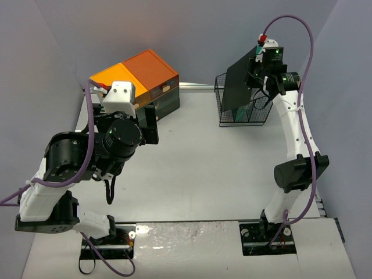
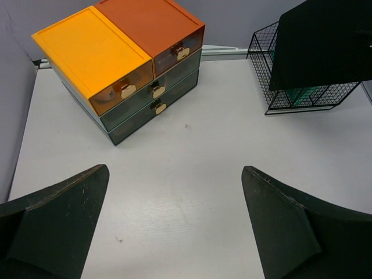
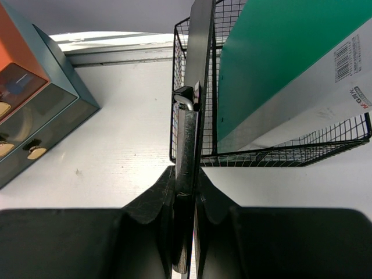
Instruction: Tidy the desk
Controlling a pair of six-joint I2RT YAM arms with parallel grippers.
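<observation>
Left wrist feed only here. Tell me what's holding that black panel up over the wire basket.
Observer: The right gripper, shut on the panel's edge. It's a thin black clipboard.
Operator: Report what's in the basket behind it.
Observer: A green folder leans inside the basket, with a white barcoded sheet against it.
Operator: Give me the clip's position.
Observer: The metal clip sits just beyond the fingertips, at the held end.
</observation>
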